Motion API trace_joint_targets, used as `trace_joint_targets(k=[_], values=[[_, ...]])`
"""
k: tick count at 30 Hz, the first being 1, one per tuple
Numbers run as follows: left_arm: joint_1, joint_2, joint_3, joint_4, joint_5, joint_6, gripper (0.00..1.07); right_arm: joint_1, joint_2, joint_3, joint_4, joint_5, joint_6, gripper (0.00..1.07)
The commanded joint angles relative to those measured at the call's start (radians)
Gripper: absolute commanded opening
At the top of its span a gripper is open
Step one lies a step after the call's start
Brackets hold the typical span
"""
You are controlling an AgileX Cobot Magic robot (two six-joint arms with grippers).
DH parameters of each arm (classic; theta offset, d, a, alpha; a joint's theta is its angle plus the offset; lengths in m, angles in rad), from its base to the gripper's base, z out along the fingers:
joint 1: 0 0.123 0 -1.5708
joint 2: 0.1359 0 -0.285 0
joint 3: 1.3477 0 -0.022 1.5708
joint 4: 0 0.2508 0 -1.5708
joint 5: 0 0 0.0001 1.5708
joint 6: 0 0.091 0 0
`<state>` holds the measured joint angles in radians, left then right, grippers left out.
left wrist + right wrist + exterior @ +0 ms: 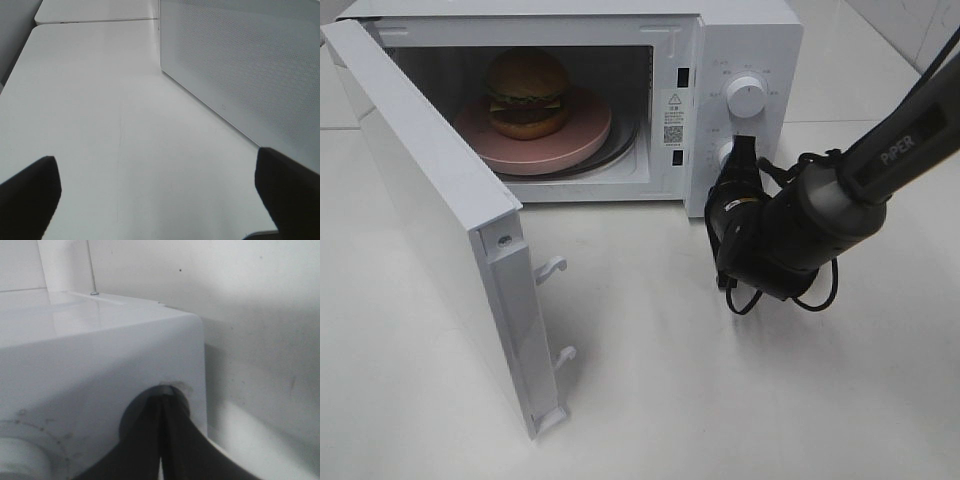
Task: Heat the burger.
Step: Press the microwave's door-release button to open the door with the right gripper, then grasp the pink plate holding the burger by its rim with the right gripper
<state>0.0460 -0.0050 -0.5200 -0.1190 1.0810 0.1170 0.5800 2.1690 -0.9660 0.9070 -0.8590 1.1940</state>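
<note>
Burger (528,92) on pink plate (582,140) inside microwave (760,40), door (420,190) open at left. R gripper (162,402) clenched, tips at lower knob (176,389). L gripper (155,160) released, jaws wide, over table (100,100).

A white microwave (740,40) is set on a white table (720,400), its door (410,190) swung wide open at the left. A round pink plate (570,150) is seen inside on the glass turntable (625,142). A white knob (747,97) is mounted on the control panel, with a sticker (674,115) beside it
</note>
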Motion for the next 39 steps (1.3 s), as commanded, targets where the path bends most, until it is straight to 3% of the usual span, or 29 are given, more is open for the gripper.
trace_joint_targets(k=[1, 13, 18, 20, 28, 39], values=[[-0.001, -0.017, 0.004, -0.002, -0.009, 0.001, 0.98, -0.018, -0.072, 0.025, -0.064, -0.001, -0.117, 0.00], [-0.001, -0.017, 0.004, -0.002, -0.009, 0.001, 0.98, -0.045, -0.241, 0.166, -0.110, 0.241, -0.390, 0.00], [-0.001, -0.017, 0.004, -0.002, -0.009, 0.001, 0.98, -0.076, -0.311, 0.204, -0.237, 0.343, -0.430, 0.00], [-0.001, -0.017, 0.004, -0.002, -0.009, 0.001, 0.98, -0.116, -0.385, 0.220, -0.398, 0.459, -0.459, 0.00], [-0.001, -0.017, 0.004, -0.002, -0.009, 0.001, 0.98, -0.169, -0.497, 0.220, -0.684, 0.720, -0.528, 0.00], [-0.001, -0.017, 0.004, -0.002, -0.009, 0.001, 0.98, -0.170, -0.616, 0.218, -0.719, 1.057, -0.848, 0.00]])
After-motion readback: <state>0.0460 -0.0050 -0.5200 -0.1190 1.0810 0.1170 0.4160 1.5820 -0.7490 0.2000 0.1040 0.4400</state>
